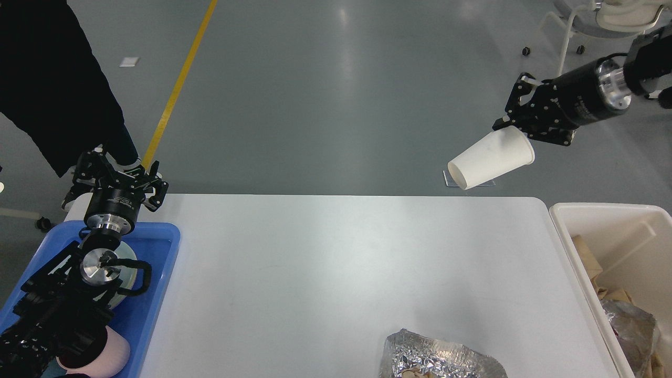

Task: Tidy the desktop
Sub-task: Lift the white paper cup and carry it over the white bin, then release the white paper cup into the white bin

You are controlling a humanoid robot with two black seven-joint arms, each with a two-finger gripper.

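The white desktop [336, 262] fills the lower middle of the head view. My right gripper [517, 128] is shut on the rim of a white paper cup [491, 157] and holds it tilted, base down-left, high above the table's far right corner. My left gripper [114, 173] is open and empty, hovering past the far end of the blue tray [160, 247]. A crumpled sheet of foil [441, 359] with food scraps lies at the desktop's near edge.
The blue tray holds a pink cup [113, 354] and a white dish [128, 260] partly under my left arm. A cream-white bin [604, 211] with paper and foil stands right of the table. A person in black [47, 79] stands far left; a chair [604, 16] far right.
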